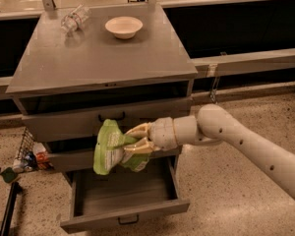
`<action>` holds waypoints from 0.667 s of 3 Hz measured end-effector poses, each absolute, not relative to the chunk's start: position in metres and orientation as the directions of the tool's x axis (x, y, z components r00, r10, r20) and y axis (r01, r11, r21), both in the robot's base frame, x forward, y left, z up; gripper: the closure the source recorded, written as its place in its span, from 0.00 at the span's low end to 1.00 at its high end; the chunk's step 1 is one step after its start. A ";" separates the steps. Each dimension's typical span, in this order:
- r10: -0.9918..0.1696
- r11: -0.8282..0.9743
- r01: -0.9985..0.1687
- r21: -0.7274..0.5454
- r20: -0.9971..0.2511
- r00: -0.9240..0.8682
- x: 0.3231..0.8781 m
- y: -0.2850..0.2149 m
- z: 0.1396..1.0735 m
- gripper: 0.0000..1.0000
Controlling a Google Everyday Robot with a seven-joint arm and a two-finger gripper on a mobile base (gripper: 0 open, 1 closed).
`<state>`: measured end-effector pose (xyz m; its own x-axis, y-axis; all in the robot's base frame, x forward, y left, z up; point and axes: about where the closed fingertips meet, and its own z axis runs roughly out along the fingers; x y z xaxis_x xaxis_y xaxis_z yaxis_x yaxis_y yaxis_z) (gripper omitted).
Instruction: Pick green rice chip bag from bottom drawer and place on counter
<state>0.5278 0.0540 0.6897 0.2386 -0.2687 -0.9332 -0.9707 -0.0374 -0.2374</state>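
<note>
The green rice chip bag (109, 149) hangs in the air in front of the middle drawer, held by its right side. My gripper (136, 142) is shut on the bag, reaching in from the right on a white arm. The bottom drawer (123, 200) is pulled open below the bag and its inside looks bare. The counter (101, 58) is the grey cabinet top above, well higher than the bag.
A white bowl (123, 26) and a clear plastic bottle (74, 18) lie at the back of the counter. The top drawer (108, 117) is closed. Small clutter (24, 159) sits on the floor left of the cabinet.
</note>
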 end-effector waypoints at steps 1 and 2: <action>-0.306 -0.053 -0.961 -0.271 -0.912 0.274 0.535 0.046 0.758 1.00; -0.306 -0.055 -0.961 -0.273 -0.911 0.276 0.535 0.047 0.759 1.00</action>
